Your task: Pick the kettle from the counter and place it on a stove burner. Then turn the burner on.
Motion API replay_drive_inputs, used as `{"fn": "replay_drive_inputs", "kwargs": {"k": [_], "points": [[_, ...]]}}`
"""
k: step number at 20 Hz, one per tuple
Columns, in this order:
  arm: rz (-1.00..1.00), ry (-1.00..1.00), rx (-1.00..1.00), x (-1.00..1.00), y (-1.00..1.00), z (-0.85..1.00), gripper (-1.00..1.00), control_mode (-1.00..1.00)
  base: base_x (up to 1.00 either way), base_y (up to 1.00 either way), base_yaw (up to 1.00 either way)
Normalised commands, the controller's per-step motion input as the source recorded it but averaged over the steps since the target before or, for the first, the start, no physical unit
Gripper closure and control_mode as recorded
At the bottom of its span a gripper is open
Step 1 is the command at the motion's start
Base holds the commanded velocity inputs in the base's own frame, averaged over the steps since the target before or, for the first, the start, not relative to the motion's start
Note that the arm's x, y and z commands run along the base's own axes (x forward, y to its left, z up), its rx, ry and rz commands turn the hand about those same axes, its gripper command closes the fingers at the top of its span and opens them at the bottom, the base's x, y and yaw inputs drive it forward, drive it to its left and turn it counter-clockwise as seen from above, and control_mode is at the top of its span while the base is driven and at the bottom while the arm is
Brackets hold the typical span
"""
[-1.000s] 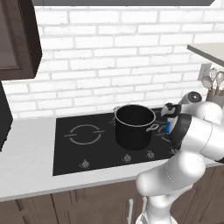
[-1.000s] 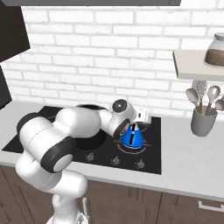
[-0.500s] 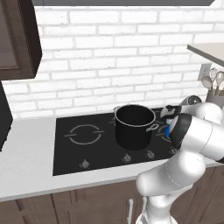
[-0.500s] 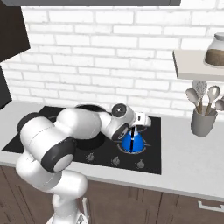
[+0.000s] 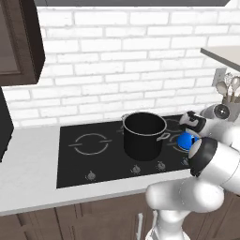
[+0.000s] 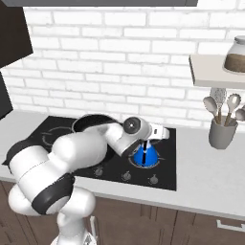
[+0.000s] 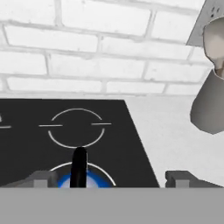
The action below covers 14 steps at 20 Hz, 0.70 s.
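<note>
Standing on the near right burner (image 6: 145,161), the kettle (image 6: 145,154) had the gripper (image 7: 111,178) spread wide above it, grasping nothing.

Placing looked done by how things lay: the kettle (image 5: 187,139) sat upright on the black cooktop (image 5: 89,159), right of the big black pot (image 5: 144,135) and off the grey counter (image 6: 206,172). Its blue cone showed a black handle (image 7: 78,166) rising straight from the top, seen between the two fingertips (image 7: 40,179) with clear space on both sides. No red glow could be seen under it, so the burner appeared unlit. The next move likely called for lifting the hand clear, then reaching down to the row of knobs (image 6: 127,176) along the near edge and turning the one that served this zone; which knob could not be told.
</note>
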Motion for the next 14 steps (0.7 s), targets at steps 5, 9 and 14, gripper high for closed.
{"fn": "replay_drive_inputs", "kwargs": {"k": [5, 9, 14], "points": [[-0.01, 0.16, 0.06, -0.81, -0.45, 0.40, -1.00, -1.00, 0.00, 0.00, 0.00], [0.00, 0.67, -0.03, -0.44, -0.45, -0.66, -1.00, -1.00, 0.00, 0.00, 0.00], [0.00, 0.60, -0.03, -0.07, -0.30, -0.90, -1.00, -1.00, 0.00, 0.00, 0.00]]}}
